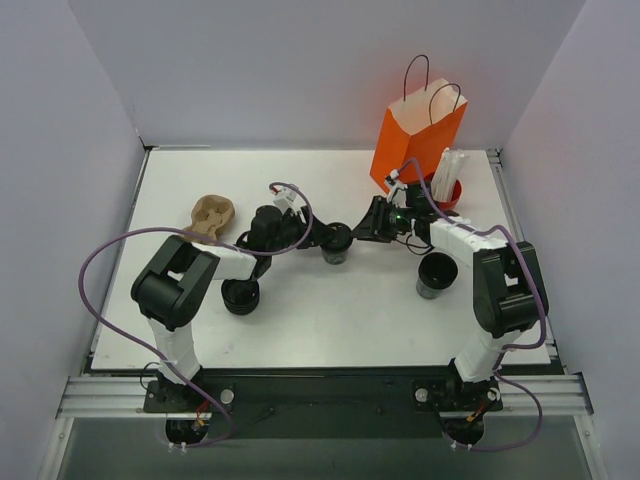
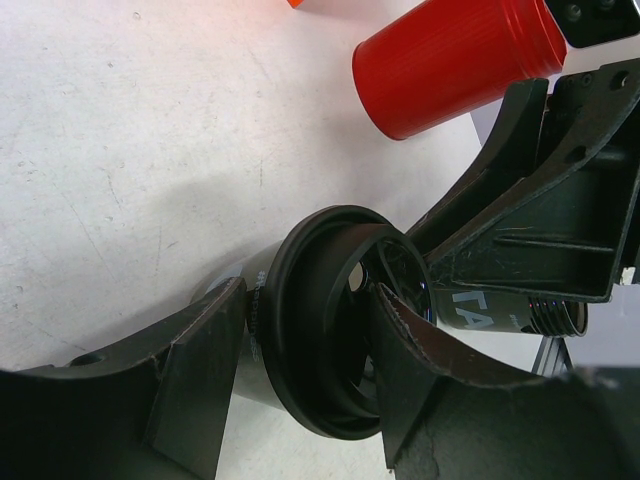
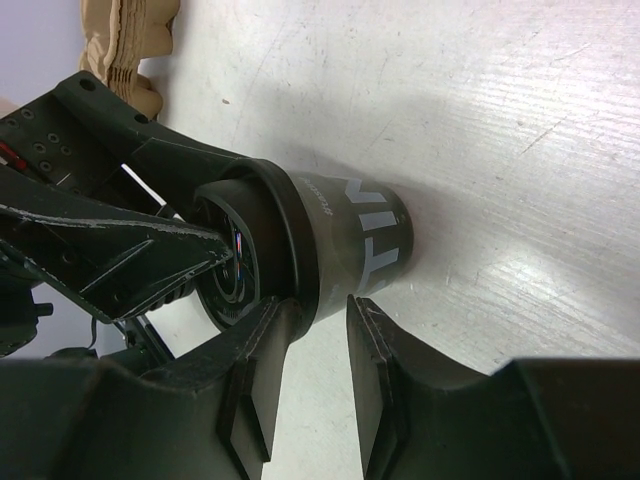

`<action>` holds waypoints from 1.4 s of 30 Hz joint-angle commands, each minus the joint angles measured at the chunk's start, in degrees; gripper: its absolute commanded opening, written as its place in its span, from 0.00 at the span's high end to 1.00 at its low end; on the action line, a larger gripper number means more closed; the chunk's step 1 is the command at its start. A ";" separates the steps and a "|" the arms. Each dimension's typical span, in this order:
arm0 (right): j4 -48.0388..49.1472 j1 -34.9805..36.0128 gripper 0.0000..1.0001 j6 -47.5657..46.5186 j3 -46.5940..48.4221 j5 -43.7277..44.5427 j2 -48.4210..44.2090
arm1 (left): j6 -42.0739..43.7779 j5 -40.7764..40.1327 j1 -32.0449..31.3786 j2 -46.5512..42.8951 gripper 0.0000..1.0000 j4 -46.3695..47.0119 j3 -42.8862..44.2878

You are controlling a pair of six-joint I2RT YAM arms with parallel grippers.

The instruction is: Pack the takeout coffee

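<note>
The takeout coffee (image 1: pixel 338 248) is a small dark cup with a black lid, standing mid-table. My left gripper (image 1: pixel 326 238) comes in from the left and is part open around its lid. In the left wrist view one finger (image 2: pixel 195 375) stands beside the cup's body, the other (image 2: pixel 430 380) lies across the lid (image 2: pixel 300 330). My right gripper (image 1: pixel 358 228) stands just right of the cup. In the right wrist view its fingers (image 3: pixel 262 370) stand a little apart beside the lid rim of the cup (image 3: pixel 360 225), with the edge of the lid and cup between their tips.
An orange paper bag (image 1: pixel 418 135) stands at the back right, with a red cup of white straws (image 1: pixel 447 190) in front of it. A second dark cup (image 1: pixel 437 275) is near the right arm. A black round stack (image 1: pixel 240 296) and a cardboard carrier (image 1: pixel 210 215) lie to the left.
</note>
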 commanded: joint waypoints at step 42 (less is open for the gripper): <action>11.56 2.07 0.87 4.33 -15.18 5.08 4.16 | 3.60 -2.48 -2.04 11.48 0.41 -15.75 -4.47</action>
